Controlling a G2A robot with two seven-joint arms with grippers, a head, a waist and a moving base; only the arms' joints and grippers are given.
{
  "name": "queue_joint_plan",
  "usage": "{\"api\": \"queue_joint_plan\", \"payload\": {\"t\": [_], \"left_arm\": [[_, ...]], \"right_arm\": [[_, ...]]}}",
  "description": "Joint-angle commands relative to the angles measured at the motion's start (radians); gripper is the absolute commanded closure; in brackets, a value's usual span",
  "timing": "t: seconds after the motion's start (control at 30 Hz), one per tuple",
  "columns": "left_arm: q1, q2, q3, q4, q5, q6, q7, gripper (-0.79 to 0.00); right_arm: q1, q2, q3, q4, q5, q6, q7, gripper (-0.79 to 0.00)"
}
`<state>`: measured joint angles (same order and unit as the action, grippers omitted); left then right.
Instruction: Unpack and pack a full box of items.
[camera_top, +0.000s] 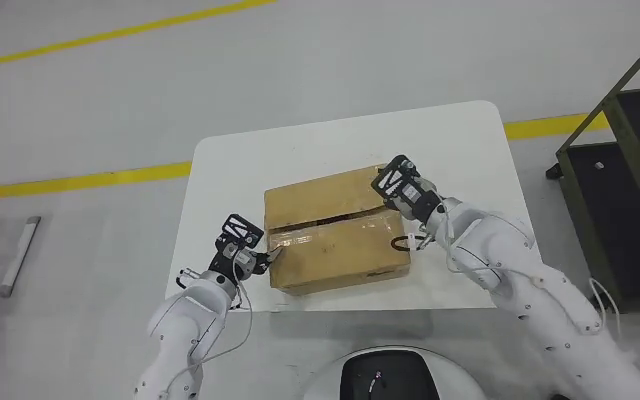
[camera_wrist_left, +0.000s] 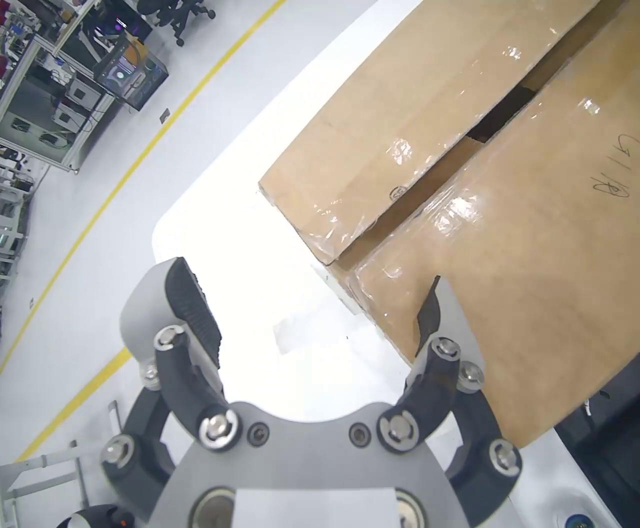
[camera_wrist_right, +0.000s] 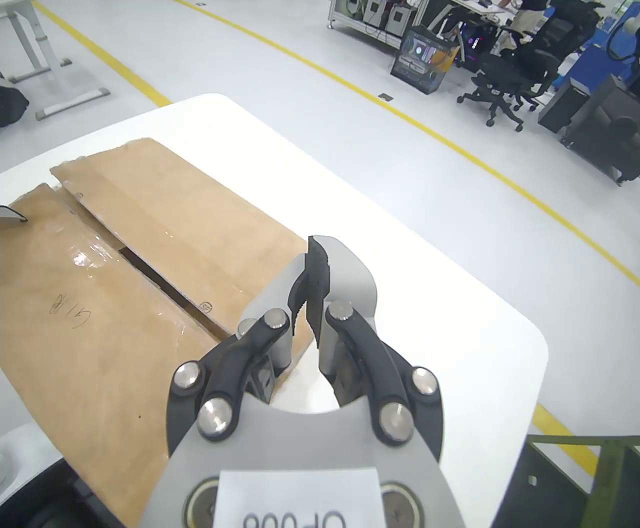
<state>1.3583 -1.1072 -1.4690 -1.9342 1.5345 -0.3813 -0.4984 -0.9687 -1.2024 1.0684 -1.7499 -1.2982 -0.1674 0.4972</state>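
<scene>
A brown cardboard box (camera_top: 335, 230) lies in the middle of the white table (camera_top: 450, 140). Its two top flaps are folded down, with a narrow dark gap between them and clear tape along the seam (camera_wrist_left: 400, 210). My left gripper (camera_top: 262, 250) is at the box's left side. In the left wrist view this gripper (camera_wrist_left: 306, 272) is open, one finger (camera_wrist_left: 432, 310) against the near flap (camera_wrist_left: 525, 260) and the other over bare table. My right gripper (camera_top: 388, 180) sits at the back right corner. Its fingers (camera_wrist_right: 312, 250) are shut just above the edge of the box (camera_wrist_right: 125, 260).
A dark green metal frame (camera_top: 600, 190) stands on the floor just off the table's right side. Bare table surrounds the box, widest on the right. Yellow floor lines (camera_top: 120, 35) run behind the table, and desks and office chairs (camera_wrist_right: 505, 75) stand far off.
</scene>
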Motion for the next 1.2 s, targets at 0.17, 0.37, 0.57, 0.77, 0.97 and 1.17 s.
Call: {"api": "queue_joint_plan", "payload": {"t": [0.17,0.37,0.57,0.77,0.97,1.17], "left_arm": [[0.009,0.001,-0.007,-0.009,-0.003,0.004,-0.007,-0.785],[0.006,0.001,-0.011,-0.008,-0.003,0.005,-0.025,-0.785],[0.0,0.002,-0.026,-0.02,-0.021,0.007,-0.052,-0.785],[0.001,0.002,-0.031,-0.002,-0.03,0.014,-0.062,-0.785],[-0.015,-0.001,-0.017,0.021,-0.034,0.038,-0.062,-0.785],[-0.023,0.0,-0.017,0.029,-0.02,0.028,-0.064,-0.785]], "right_arm": [[0.053,-0.027,-0.069,0.127,0.075,0.006,-0.019,0.0],[0.08,-0.044,-0.107,0.199,0.081,0.02,-0.008,0.0],[0.09,-0.054,-0.117,0.215,0.082,0.031,-0.013,0.0],[0.069,-0.057,-0.098,0.169,0.127,0.013,-0.024,0.0],[0.042,-0.056,-0.087,0.154,0.124,-0.001,-0.002,0.0],[0.052,-0.066,-0.101,0.194,0.121,0.023,-0.003,0.0]]}}
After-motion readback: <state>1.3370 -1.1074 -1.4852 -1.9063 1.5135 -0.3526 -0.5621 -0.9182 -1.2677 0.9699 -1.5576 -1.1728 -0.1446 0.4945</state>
